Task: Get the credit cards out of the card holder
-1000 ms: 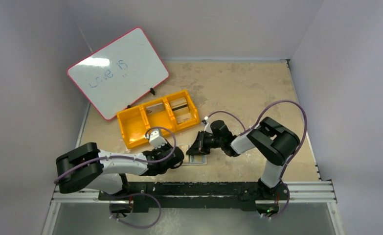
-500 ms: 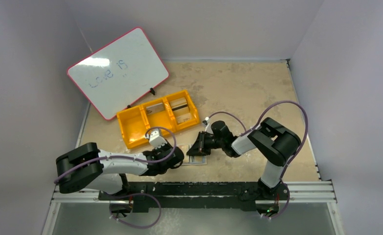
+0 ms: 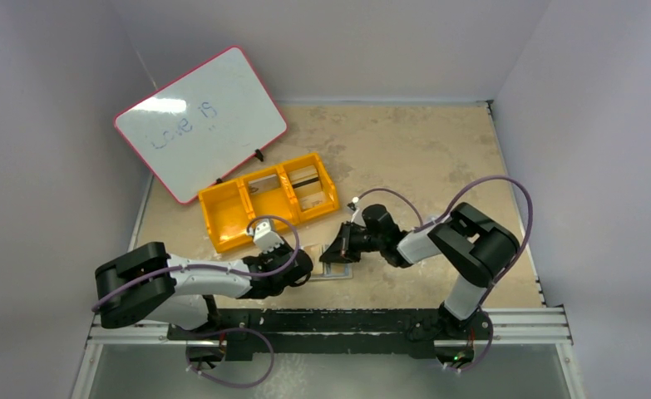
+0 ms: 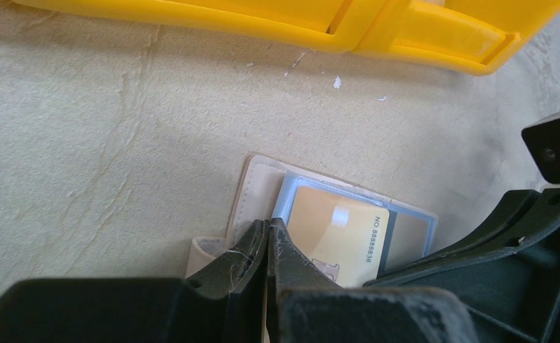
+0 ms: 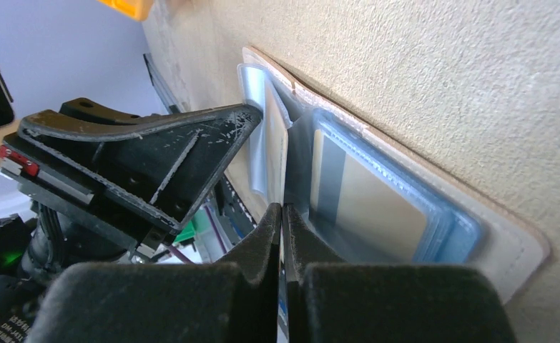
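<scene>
lying open near table (image 3: 405,158) edge, card holder (image 4: 259,189) (left fingers (image 4: 248,250), right fingers (image 5: 266,229) pressed together over it)

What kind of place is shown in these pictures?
Probably a lab test booth for robots: a left arm and right arm bolted to a rail, grey walls closing in the table, and props such as a whiteboard and a yellow bin.

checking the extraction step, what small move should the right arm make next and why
Probably draw the right gripper slowly away from the card holder: it is shut at the edge of a tan card standing in its sleeve, and the shut left gripper steadies the holder.
</scene>
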